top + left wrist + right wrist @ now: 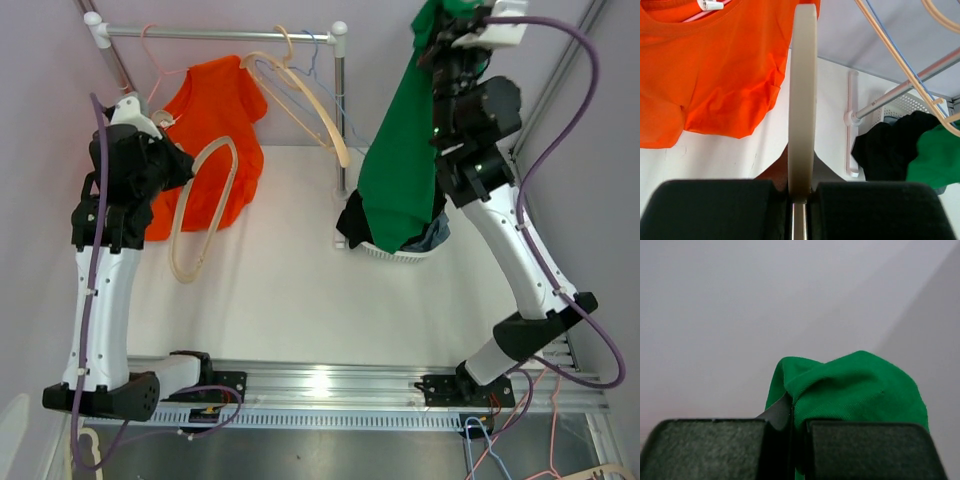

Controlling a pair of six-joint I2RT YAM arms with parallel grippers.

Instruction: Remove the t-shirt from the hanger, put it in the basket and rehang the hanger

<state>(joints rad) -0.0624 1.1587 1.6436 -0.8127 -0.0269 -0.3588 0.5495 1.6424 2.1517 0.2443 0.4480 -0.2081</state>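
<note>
My left gripper (183, 165) is shut on a bare cream hanger (203, 205), which hangs down from it over the white table; in the left wrist view the hanger (802, 100) runs edge-on up from between my shut left gripper (801, 187). My right gripper (438, 42) is raised high at the back right, shut on the top of a green t-shirt (400, 160) that hangs down over a basket. In the right wrist view the green cloth (855, 390) bunches out of the shut right gripper (792, 422).
An orange t-shirt (215, 125) hangs on a pink hanger (158, 60) from the rack bar (220, 32). A cream hanger (305, 105) and a blue wire hanger (322, 65) hang near the rack post (341, 110). A white basket (400, 253) holds dark clothes.
</note>
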